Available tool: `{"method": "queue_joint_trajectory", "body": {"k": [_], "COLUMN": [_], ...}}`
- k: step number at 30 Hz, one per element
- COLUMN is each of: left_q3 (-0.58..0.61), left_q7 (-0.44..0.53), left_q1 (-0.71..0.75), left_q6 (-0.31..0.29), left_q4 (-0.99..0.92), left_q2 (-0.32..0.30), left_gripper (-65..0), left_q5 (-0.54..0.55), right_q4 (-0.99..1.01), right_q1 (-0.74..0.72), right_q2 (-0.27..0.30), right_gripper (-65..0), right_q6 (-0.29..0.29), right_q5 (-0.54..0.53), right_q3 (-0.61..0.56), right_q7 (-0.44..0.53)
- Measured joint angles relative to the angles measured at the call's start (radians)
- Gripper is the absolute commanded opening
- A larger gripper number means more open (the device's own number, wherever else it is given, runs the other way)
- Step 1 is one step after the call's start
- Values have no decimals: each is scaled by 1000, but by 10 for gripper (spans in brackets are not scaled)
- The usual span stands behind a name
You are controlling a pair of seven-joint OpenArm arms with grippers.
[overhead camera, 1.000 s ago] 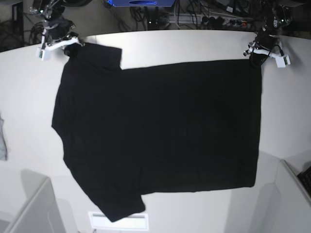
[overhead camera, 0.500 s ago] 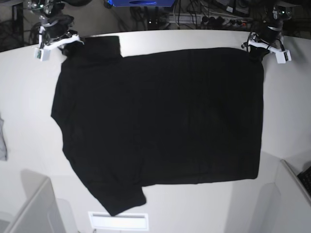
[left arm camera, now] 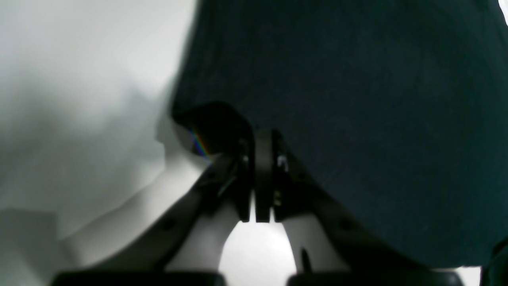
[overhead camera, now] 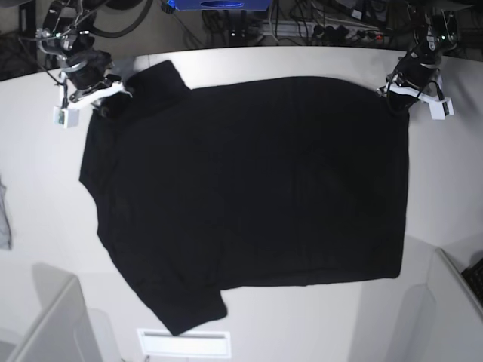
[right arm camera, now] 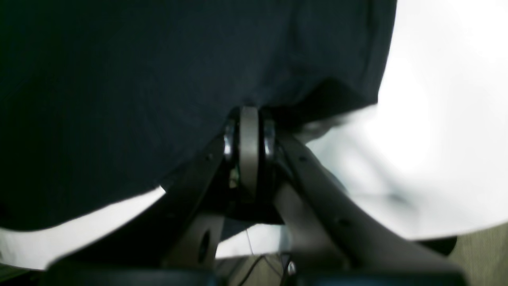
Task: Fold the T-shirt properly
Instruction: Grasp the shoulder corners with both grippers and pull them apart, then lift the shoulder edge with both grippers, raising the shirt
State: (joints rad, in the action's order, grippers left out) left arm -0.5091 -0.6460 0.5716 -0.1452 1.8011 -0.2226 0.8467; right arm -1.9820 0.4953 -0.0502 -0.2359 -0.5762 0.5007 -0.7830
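At the far table [overhead camera: 249, 62] edge, my left gripper [overhead camera: 398, 96] & right gripper [overhead camera: 106, 104] are each clamped shut on a back corner of the black T-shirt [overhead camera: 249, 196]. Shirt's front part lies on the table, back edge held up off it, plain side up. I hold both corners w/ tension so the cloth lies smooth, prob. prepping a fold.

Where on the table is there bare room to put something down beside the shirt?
Bare table lies left of the T-shirt, past a grey cloth scrap at the edge, and a strip right of its hem. The far corners are crowded by the right pincer and left pincer.
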Motion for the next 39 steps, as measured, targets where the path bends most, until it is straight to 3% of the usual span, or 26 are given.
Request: {"method": "queue_joint_trajectory", "body": {"k": [4,8,19,24,27,39], "left_q3": [0,1,-1,-1,-2,6], "left_q7": [-17,-18,-20,-20,-20,-24], "left_q1": [-40,-64,-126,-151,-160,-230], "left_q6": [0,2,0,68,72,119], "left_q4": [1,2,0,-2,-2,-27], "left_q2": [0,4,6,6,6,3], "left_gripper": [-650,-650,-650,-650,-650,-650], "left_q5": [-16,-114,-128,-129,-130,-131], "right_q4": [0,0,2,6,27,218], "right_q1": [-41,-89,-222,-302,-332,-450], "right_q2": [1,2,3,2,0,3], "right_gripper": [-650,-650,-650,-650,-650,-650], "right_q6": [1,3,5,8,8,8], "right_q5": [0,1,8,107,130,132], "right_q3": [2,2,2,0,-1,-3], "right_q7": [-26,-57,-149,-187,-190,-188]}}
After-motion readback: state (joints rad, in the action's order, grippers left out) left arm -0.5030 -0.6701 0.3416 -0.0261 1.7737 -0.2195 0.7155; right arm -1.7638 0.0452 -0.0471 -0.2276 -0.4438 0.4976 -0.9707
